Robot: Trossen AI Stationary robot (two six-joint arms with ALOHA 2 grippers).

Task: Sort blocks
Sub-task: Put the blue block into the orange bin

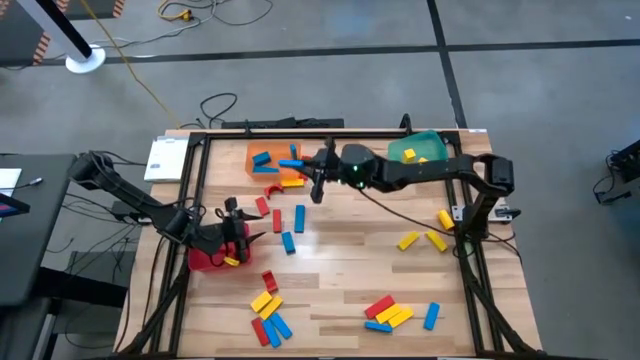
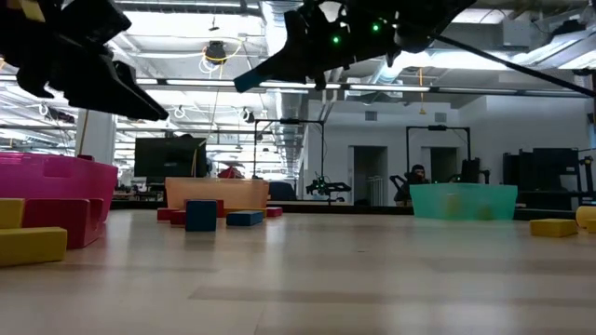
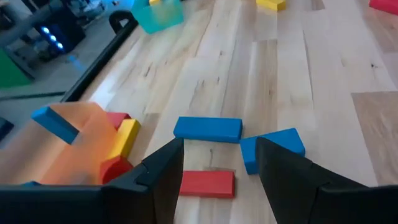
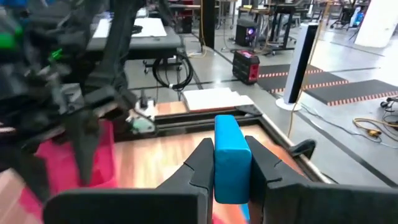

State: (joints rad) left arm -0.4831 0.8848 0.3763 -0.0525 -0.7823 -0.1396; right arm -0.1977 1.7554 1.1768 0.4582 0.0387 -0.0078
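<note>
Pale wooden boards made up the table, which we saw scattered with red, blue and yellow blocks in loose clusters. We found the right gripper closed on a blue block, held above the orange bin near the table's far edge; from overhead most of that block showed past the fingertips. The left gripper hung with its jaws open and empty, by the red bin, part of which it hid from above. Between its fingers we looked at a red block and two blue ones lying on the boards. The green bin sat partly behind the right arm, its contents hard for us to make out.
</note>
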